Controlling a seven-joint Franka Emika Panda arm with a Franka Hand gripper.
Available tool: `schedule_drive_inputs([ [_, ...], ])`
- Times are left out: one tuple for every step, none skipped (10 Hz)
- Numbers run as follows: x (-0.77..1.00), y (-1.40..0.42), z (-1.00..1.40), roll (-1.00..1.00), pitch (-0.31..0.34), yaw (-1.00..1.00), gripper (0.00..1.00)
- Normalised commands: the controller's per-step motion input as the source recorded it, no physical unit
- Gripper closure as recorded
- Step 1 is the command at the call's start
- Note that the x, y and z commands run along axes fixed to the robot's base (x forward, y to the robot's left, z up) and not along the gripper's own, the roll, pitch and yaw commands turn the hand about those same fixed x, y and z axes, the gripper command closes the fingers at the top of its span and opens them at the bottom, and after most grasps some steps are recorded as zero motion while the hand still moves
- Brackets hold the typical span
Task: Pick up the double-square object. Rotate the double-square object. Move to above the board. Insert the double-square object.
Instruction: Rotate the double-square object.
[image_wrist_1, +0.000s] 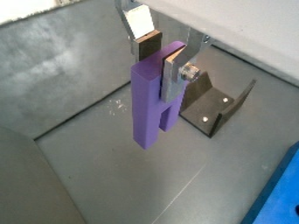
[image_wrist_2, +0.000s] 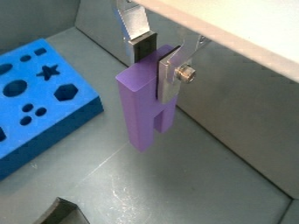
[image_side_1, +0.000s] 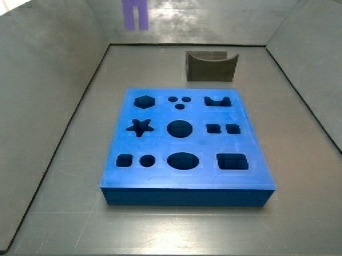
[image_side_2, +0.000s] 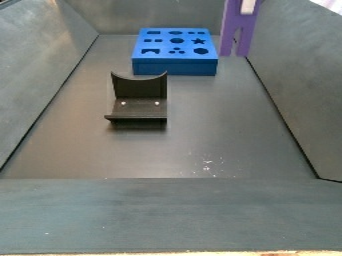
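Note:
The double-square object (image_wrist_1: 149, 105) is a lavender block with a slot in its lower end. In both wrist views it hangs upright, clear of the grey floor. My gripper (image_wrist_1: 160, 59) is shut on its upper end, one silver finger in front and one dark pad behind, as the gripper (image_wrist_2: 156, 59) also shows. The double-square object (image_wrist_2: 142, 105) is beside the bright-blue board (image_wrist_2: 30, 144), not over it. In the side views the double-square object (image_side_1: 134, 14) sits high beyond the board (image_side_1: 160, 143), and the double-square object (image_side_2: 242, 28) is near the board's (image_side_2: 174, 64) right end.
The dark fixture (image_side_1: 210, 66) stands on the floor behind the board. The fixture (image_side_2: 136, 100) lies between the board and the near edge, and the fixture (image_wrist_1: 216, 103) is close behind the held block. Sloping grey walls (image_side_1: 67, 90) enclose the floor.

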Motion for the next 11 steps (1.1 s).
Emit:
schedule_drive_inputs([
  [0.02,0.01,-1.0,0.02,-0.027,0.03,1.0],
  [0.02,0.01,-1.0,0.03,-0.037,0.02,1.0],
  [0.02,0.01,-1.0,0.04,-0.042,0.02,1.0],
  [0.03,0.01,-1.0,0.06,-0.041,0.01,1.0],
  [0.03,0.01,-1.0,0.06,-0.04,0.01,1.0],
  [0.03,0.01,-1.0,0.07,-0.038,0.01,1.0],
  [0.03,0.02,-1.0,0.08,-0.039,0.01,1.0],
  [0.03,0.02,-1.0,0.09,-0.039,0.01,1.0],
  [0.04,0.02,-1.0,0.1,-0.043,0.01,1.0],
  [0.04,0.02,-1.0,0.11,-0.044,0.01,1.0],
  [0.03,0.02,-0.86,0.12,-0.042,0.01,1.0],
])
